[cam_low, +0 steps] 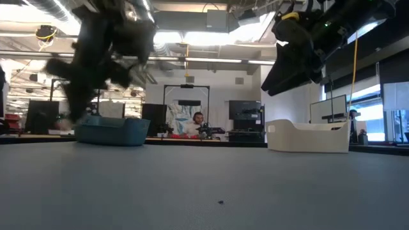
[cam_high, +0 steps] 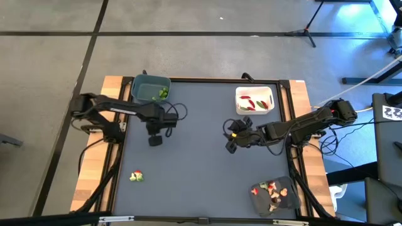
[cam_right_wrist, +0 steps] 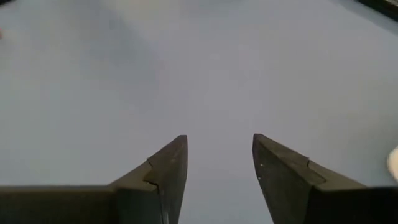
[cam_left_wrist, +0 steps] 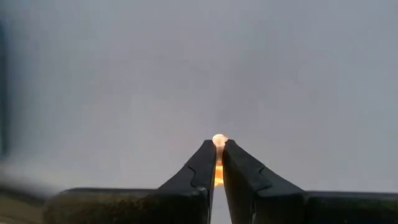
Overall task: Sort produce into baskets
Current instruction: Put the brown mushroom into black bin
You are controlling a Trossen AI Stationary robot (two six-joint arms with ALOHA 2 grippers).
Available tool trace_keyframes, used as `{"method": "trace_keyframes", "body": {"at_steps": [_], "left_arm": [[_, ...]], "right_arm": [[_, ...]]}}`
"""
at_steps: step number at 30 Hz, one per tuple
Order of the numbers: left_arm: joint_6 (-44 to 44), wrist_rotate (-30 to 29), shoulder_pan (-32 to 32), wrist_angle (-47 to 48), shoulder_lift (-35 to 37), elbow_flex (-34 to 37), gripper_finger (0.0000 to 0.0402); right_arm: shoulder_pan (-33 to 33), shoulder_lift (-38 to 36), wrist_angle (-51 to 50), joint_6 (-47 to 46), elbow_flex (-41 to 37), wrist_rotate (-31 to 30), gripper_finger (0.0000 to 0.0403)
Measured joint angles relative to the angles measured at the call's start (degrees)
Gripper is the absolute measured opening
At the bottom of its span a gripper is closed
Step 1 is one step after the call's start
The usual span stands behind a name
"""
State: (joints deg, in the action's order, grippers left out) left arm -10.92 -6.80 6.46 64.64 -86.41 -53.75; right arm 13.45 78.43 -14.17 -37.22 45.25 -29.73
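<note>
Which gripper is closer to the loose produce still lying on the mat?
Left. The left gripper hangs over the mat a little beyond the loose produce, slightly toward the centre. The right gripper is mid-table, well across toward the right side.

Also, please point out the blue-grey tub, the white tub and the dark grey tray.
blue-grey tub (cam_high: 142, 82): high view, its near-left rim.
white tub (cam_high: 254, 91): high view, its far rim.
dark grey tray (cam_high: 291, 201): high view, its right rim.

No words to read, no numbers, no labels or signs clear enough on any thing
</note>
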Motion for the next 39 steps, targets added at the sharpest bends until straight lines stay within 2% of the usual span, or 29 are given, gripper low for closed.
{"method": "trace_keyframes", "body": {"at_steps": [5, 10, 14, 18, 22, 24, 28, 33, 39], "left_arm": [[3.20, -0.07, -0.51, -17.00, 5.27, -0.07, 0.0021], [6.33, 1.91, -0.57, -33.34, 6.10, -0.07, 0.0021], [11.35, 3.05, -1.10, -45.62, 6.08, -0.07, 0.0021], [13.84, 4.82, -2.35, -56.42, 6.05, -0.07, 0.0021], [15.68, 7.09, -3.69, -61.76, 6.03, -0.07, 0.0021], [16.00, 7.23, -4.18, -63.83, 6.03, -0.07, 0.0021], [15.59, 7.23, -4.83, -67.70, 6.01, -0.07, 0.0021], [14.97, 7.23, -5.03, -67.17, 5.96, -0.07, 0.0021], [14.39, 7.23, -5.12, -67.68, 4.78, -0.07, 0.0021]], "right_arm": [[0.00, 0.63, 4.59, 0.40, 0.07, 3.42, 0.0225], [0.00, 2.28, 10.88, 4.53, -0.02, 3.88, 0.0267], [0.00, 5.08, 18.74, 10.90, 0.07, 3.85, 0.0271], [-0.41, 8.42, 27.58, 17.21, 0.04, 3.36, 0.0259], [-0.52, 11.03, 35.60, 21.63, 0.04, 3.05, 0.0241], [-0.48, 12.11, 38.67, 23.99, 0.04, 0.96, 0.0230], [-0.46, 13.28, 41.40, 26.64, 0.03, -1.09, 0.0209], [-0.35, 13.25, 47.19, 31.45, 0.00, -1.15, 0.0187], [-0.79, 13.22, 52.09, 32.97, 0.02, -1.10, 0.0174]]}}
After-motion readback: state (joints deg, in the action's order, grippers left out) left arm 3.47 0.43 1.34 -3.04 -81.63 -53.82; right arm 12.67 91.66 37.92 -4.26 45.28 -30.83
